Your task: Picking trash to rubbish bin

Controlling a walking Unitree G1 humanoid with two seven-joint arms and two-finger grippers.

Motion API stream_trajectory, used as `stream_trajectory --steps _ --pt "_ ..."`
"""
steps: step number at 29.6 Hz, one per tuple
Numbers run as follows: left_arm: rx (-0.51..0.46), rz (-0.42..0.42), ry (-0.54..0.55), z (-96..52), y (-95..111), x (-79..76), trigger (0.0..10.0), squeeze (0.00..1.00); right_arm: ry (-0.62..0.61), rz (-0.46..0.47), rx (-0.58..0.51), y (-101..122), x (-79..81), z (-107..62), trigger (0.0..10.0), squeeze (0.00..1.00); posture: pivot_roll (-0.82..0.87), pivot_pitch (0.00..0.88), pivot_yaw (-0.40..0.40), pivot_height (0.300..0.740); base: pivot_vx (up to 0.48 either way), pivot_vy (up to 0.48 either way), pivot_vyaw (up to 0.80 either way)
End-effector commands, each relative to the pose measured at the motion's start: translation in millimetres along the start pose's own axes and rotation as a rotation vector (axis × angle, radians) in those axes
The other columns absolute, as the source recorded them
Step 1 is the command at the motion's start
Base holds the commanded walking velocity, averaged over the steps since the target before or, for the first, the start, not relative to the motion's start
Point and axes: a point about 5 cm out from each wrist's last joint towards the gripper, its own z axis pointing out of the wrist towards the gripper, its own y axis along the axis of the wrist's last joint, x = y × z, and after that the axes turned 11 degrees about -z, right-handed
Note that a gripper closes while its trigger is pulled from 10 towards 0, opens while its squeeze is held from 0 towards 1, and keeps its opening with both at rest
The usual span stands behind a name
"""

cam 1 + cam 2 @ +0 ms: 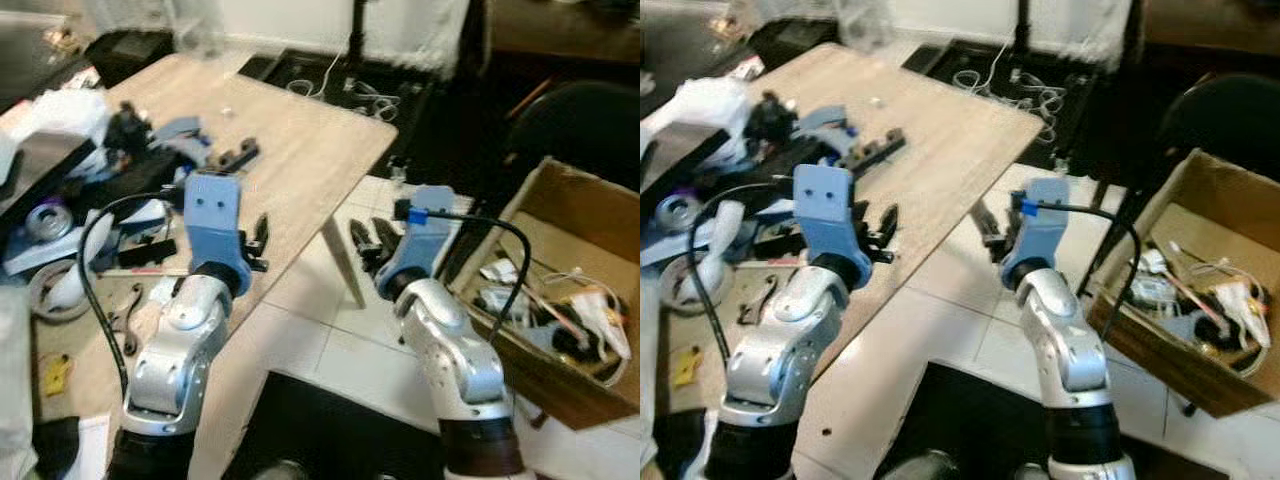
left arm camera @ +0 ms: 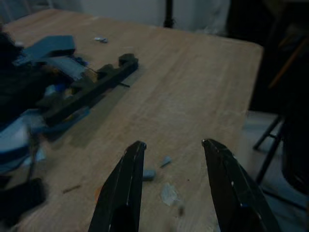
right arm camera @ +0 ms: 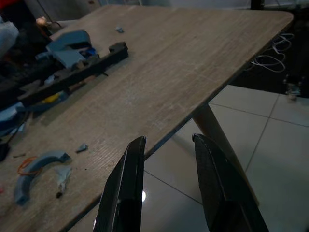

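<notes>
Trash lay as small grey-blue scraps on the wooden bench, close to its near edge: a pale crumpled bit, the end of a curved blue-grey piece and a smaller sliver, all well apart from the clutter along the bench's left edge. In the right wrist view the curved blue-grey piece with an orange loop beside it sat near the same edge, next to the same crumpled scrap.

The left gripper hovered well above the scraps with its fingers spread and nothing between them. The right gripper hung past the bench's right edge, over the tiled floor, its fingers likewise apart and empty.

The bench was light wood with a rounded far right corner and a slanted pale leg. A long black bar-shaped tool and a blue plastic part lay toward the left edge among cables, white bags and tape rolls. An open cardboard box full of wires and scraps stood on the floor to the right. White cables trailed on the dark floor beyond the far edge.
</notes>
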Motion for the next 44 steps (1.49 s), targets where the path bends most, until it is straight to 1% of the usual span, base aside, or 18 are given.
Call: stream_trajectory --steps 1,7,8,10,13,16,17,18,19,20,26,28,29,32,38,41,44 --pt "0.014 0.001 0.037 -2.2 -4.6 2.6 10.0 0.0 0.008 0.019 0.007 -0.8 2.4 -2.6 10.0 0.0 0.06 0.193 0.061 0.74 0.0 0.0 0.8" --pt "0.01 0.017 0.069 -2.0 -5.9 5.2 10.0 0.0 0.015 0.034 0.019 -2.5 4.4 -3.1 10.0 0.0 0.06 0.193 0.061 0.74 0.0 0.0 0.8" --pt "0.023 -0.005 0.065 -2.6 -6.4 5.7 10.0 0.0 0.014 0.04 0.023 -3.1 4.8 -3.0 10.0 0.0 0.06 0.193 0.061 0.74 0.0 0.0 0.8" --pt "0.016 -0.006 0.081 -3.0 -4.9 6.4 10.0 0.0 0.015 0.042 0.024 -2.9 5.2 -2.9 10.0 0.0 0.07 0.195 0.057 0.74 0.0 0.0 0.8" --pt "0.008 -0.017 0.067 -3.9 -3.5 5.8 10.0 0.0 0.017 0.046 0.027 -3.3 5.9 -2.8 10.0 0.0 0.07 0.195 0.057 0.74 0.0 0.0 0.8" --pt "0.004 0.02 0.061 -5.8 -2.8 6.1 10.0 0.0 0.016 0.056 0.033 -4.3 7.3 -3.2 10.0 0.0 0.07 0.195 0.054 0.74 0.0 0.0 0.8" --pt "0.008 0.003 0.052 -5.6 -2.7 4.7 10.0 0.0 0.016 0.057 0.034 -4.3 7.7 -3.1 10.0 0.0 0.07 0.195 0.055 0.74 0.0 0.0 0.8" --pt "0.008 0.003 0.052 -5.6 -2.7 4.7 10.0 0.0 0.016 0.057 0.034 -4.3 7.7 -3.1 10.0 0.0 0.07 0.195 0.055 0.74 0.0 0.0 0.8" --pt "0.056 0.03 0.061 -6.0 -3.8 4.8 10.0 0.0 0.016 0.058 0.034 -4.3 7.8 -3.0 10.0 0.0 0.07 0.195 0.055 0.74 0.0 0.0 0.8" --pt "0.091 0.033 0.049 -6.5 -4.4 2.5 10.0 0.0 0.013 0.062 0.035 -4.2 7.4 -3.0 10.0 0.0 0.07 0.19 0.056 0.74 0.0 0.0 0.8" --pt "0.106 0.054 0.027 -7.7 -4.8 -2.1 10.0 0.0 0.005 0.078 0.041 -4.6 5.9 -3.3 10.0 0.0 0.07 0.191 0.06 0.74 0.0 0.0 0.8" --pt "0.133 0.033 0.019 -8.3 -6.7 -4.0 10.0 0.0 0.002 0.085 0.046 -5.2 5.2 -3.9 10.0 0.0 0.07 0.191 0.06 0.74 0.0 0.0 0.8" --pt "0.133 0.033 0.019 -8.3 -6.7 -4.0 10.0 0.0 0.002 0.085 0.046 -5.2 5.2 -3.9 10.0 0.0 0.07 0.191 0.06 0.74 0.0 0.0 0.8" --pt "0.183 0.032 0.025 -9.0 -10.6 -5.0 10.0 0.0 0.001 0.091 0.053 -6.4 5.5 -5.1 10.0 0.0 0.07 0.184 0.063 0.74 0.0 0.0 0.8" --pt "0.209 0.021 0.026 -9.0 -11.7 -5.7 10.0 0.0 -0.001 0.094 0.055 -5.7 4.8 -4.7 10.0 0.0 0.07 0.184 0.063 0.74 0.0 0.0 0.8" --pt "0.223 0.032 0.016 -10.0 -12.9 -5.5 10.0 0.0 0.0 0.092 0.059 -5.7 4.4 -4.7 10.0 0.0 0.07 0.181 0.058 0.74 0.0 0.0 0.8" --pt "0.228 0.022 0.003 -11.4 -13.6 -5.2 10.0 0.0 0.004 0.093 0.066 -5.7 4.5 -4.5 10.0 0.0 0.07 0.184 0.054 0.74 0.0 0.0 0.8"
